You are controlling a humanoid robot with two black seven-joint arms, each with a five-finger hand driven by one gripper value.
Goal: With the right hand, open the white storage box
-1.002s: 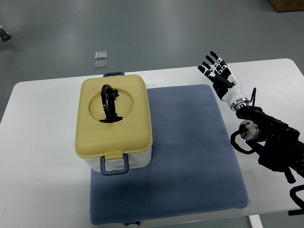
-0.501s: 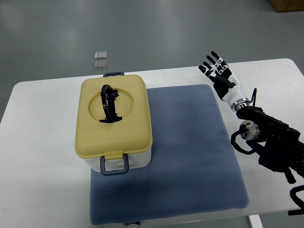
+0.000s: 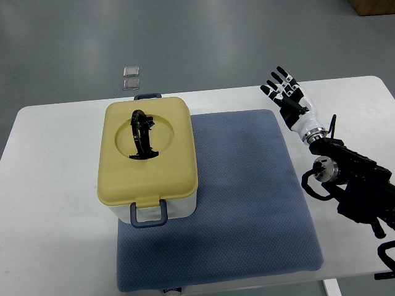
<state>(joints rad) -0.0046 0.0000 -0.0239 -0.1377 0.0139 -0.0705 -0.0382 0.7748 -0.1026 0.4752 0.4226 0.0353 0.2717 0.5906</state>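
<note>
The white storage box (image 3: 151, 206) stands on the left part of a blue mat (image 3: 247, 203), closed under a pale yellow lid (image 3: 148, 154). A black handle (image 3: 142, 134) lies folded in the lid's round recess. A grey-blue latch (image 3: 149, 213) hangs at the near side and another (image 3: 148, 96) shows at the far side. My right hand (image 3: 285, 92) hovers over the table's far right, well to the right of the box, fingers spread and holding nothing. Its black arm (image 3: 352, 185) comes in from the right edge. The left arm is out of view.
The white table (image 3: 49, 203) carries the mat, with its far edge just behind the box. Two small clear squares (image 3: 131, 77) lie on the grey floor beyond the table. A brown box corner (image 3: 373, 7) shows at the top right.
My right hand has drifted slightly right, fingers still spread. The box and lid have not moved.
</note>
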